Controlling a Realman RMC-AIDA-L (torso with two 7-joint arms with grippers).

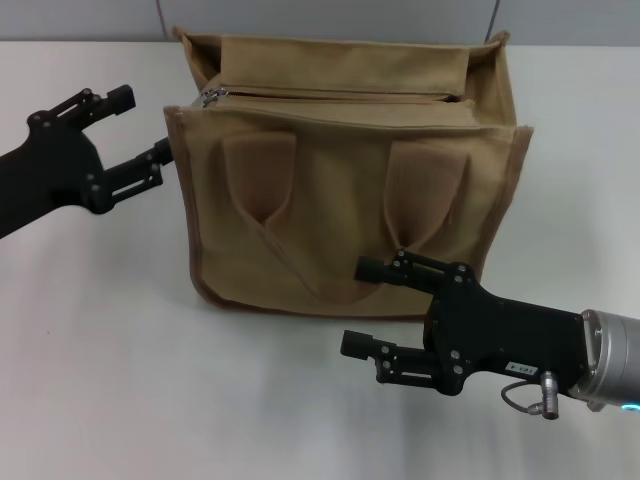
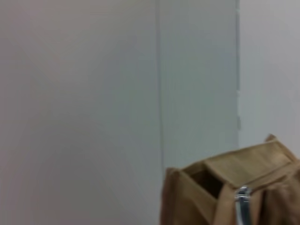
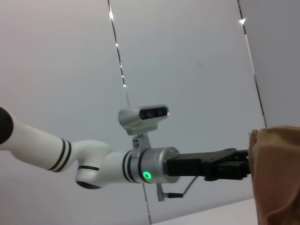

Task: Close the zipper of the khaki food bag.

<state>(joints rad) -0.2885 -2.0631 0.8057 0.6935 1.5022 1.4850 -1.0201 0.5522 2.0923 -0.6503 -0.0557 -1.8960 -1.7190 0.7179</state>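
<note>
The khaki food bag [image 1: 340,190] stands upright in the middle of the white table, one looped handle hanging down the near face. The zipper [image 1: 330,95] runs along the bag's top, and its small silver pull tab [image 1: 210,97] sits at the left end. My left gripper [image 1: 148,125] is open right beside that end of the bag, just left of the tab. The left wrist view shows the bag's end [image 2: 225,187] and the pull tab [image 2: 242,208] close up. My right gripper [image 1: 357,307] is open, low in front of the bag's near face, holding nothing.
The white table [image 1: 100,350] extends around the bag. A grey panelled wall [image 1: 330,18] runs behind it. In the right wrist view the left arm [image 3: 145,168] with a green light reaches to the bag's edge [image 3: 276,173].
</note>
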